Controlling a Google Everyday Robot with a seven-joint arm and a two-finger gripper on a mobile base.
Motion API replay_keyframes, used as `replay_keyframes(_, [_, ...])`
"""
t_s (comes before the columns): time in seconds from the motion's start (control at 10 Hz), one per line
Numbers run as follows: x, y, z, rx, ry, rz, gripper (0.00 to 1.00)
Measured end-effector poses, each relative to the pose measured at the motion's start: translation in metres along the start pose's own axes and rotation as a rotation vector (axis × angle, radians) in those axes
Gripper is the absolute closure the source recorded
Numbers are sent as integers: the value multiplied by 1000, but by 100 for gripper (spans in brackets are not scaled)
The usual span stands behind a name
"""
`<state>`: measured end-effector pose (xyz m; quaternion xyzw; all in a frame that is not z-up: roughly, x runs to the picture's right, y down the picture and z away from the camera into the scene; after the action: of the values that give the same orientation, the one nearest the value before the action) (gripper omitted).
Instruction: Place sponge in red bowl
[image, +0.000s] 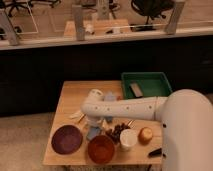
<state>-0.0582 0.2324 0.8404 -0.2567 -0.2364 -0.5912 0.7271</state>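
The gripper hangs at the end of the white arm, pointing down over the wooden table. Whether it is spread or clamped on anything, I cannot tell. Directly beneath it is a pale blue block that I take to be the sponge. It seems to rest on the table top, and I cannot tell whether the gripper touches it. It is not in any bowl. The likeliest mistake is choosing the wrong bowl. The red bowl sits just past the sponge toward the table's front edge, while a dark purple bowl sits near the gripper on the other side. Both look empty. A loose hold could drop the sponge on the rim or short of it. A low swing could also knock the white cup or the dark cluster of small things just beside the gripper. A round orange fruit lies beyond the cup. Well behind the gripper, a green bin holds one dark flat item that I cannot identify.
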Motion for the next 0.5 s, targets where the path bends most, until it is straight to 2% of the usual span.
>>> replay_keyframes(0.1, [0, 1, 1, 7, -5, 21, 22])
replay_keyframes(0.4, [-1, 0, 0, 15, -9, 28, 45])
replay_keyframes(0.5, [-1, -1, -1, 16, -10, 29, 47])
